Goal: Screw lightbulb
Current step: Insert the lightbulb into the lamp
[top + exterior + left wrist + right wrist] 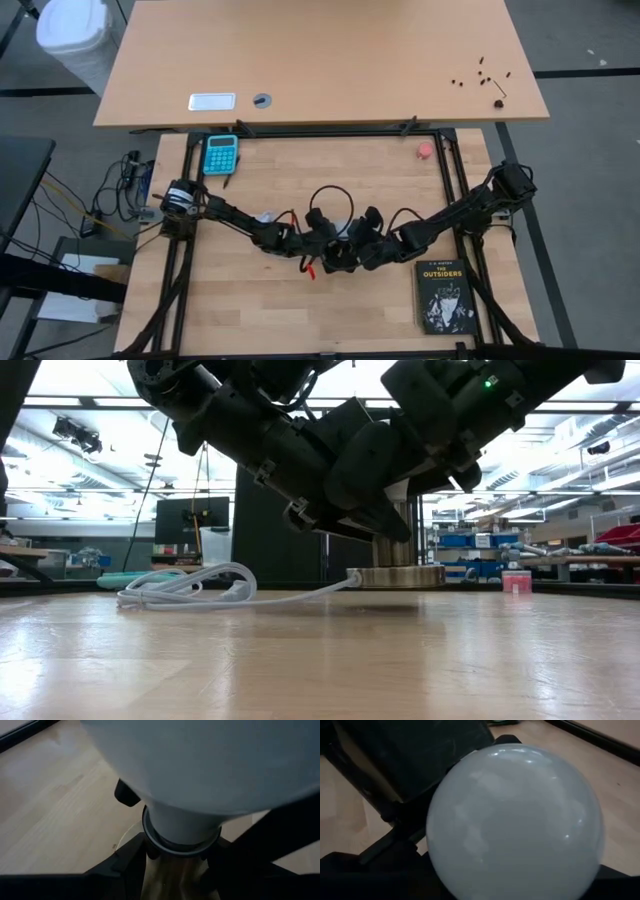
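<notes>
Both my arms meet at the middle of the light wooden table (pixel 250 300), right over the round silvery metal socket disc (pixel 396 576) with its white coiled cord (pixel 185 588). My right claw (pixel 515 892) is clenched around the white frosted pear-shaped lightbulb (pixel 516 822), its globe filling my right wrist view. My left claw (pixel 175 857) is clamped on the socket's stem just below the bulb's narrow neck. A black paperback book (pixel 443 295) lies well off to my right.

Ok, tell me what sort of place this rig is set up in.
Probably a robotics lab or workshop. The low view shows shelving with blue bins, a monitor and ceiling light strips behind the wooden table; from above, loose cables lie beside the frame.
</notes>
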Controlling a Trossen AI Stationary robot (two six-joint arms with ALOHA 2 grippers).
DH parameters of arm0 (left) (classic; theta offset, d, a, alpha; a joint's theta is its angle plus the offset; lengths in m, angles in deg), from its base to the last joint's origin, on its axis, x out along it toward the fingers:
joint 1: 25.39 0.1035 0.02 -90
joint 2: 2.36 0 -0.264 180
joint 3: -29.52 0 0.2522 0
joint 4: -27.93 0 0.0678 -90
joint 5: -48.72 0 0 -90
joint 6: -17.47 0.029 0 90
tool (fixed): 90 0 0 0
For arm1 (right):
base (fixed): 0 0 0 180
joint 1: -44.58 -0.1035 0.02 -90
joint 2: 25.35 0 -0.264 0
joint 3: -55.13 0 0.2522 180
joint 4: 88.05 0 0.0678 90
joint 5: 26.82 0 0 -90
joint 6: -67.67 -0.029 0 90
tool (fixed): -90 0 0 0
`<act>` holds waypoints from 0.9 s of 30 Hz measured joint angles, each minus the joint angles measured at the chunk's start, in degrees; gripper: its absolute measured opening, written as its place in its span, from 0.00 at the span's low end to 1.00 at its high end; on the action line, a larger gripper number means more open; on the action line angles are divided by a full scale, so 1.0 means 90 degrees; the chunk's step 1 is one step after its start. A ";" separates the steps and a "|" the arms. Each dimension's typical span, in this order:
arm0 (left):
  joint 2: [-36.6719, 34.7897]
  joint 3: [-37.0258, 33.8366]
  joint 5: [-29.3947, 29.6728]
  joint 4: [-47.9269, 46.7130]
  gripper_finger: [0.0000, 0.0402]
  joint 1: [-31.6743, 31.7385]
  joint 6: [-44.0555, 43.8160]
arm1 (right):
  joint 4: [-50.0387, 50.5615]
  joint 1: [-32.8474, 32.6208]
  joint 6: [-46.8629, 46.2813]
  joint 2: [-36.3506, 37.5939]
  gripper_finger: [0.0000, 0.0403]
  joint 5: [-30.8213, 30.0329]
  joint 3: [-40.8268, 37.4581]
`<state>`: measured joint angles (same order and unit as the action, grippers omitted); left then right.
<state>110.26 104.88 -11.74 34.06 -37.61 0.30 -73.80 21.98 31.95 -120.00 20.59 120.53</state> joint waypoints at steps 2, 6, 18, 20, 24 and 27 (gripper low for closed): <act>0.0000 0.0000 0.0001 -0.0011 0.48 -0.0001 0.0026 | -0.0002 -0.0008 0.0084 0.0000 0.60 0.0039 0.0000; 0.0000 0.0000 -0.0058 -0.0048 0.48 -0.0001 0.0040 | 0.0019 -0.0008 0.0163 0.0035 0.67 0.0230 0.0000; 0.0000 0.0000 -0.0150 -0.0174 0.48 0.0023 0.0023 | 0.0215 -0.0014 0.0519 0.0531 0.82 0.0868 0.0027; 0.0000 0.0000 -0.0240 -0.0153 0.48 0.0018 0.0024 | 0.0194 0.0024 0.0664 0.0539 0.82 0.0858 0.0024; 0.0000 0.0000 -0.0436 -0.0113 0.48 0.0018 0.0040 | 0.0306 0.0201 0.0839 0.0539 0.81 0.0890 0.0019; 0.0000 0.0000 -0.0480 -0.0144 0.48 -0.0014 0.0149 | 0.0193 0.0297 0.0965 0.0539 0.80 0.1036 0.0015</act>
<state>110.26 104.88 -16.06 32.77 -37.74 1.65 -72.06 24.65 40.63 -115.15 29.92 120.66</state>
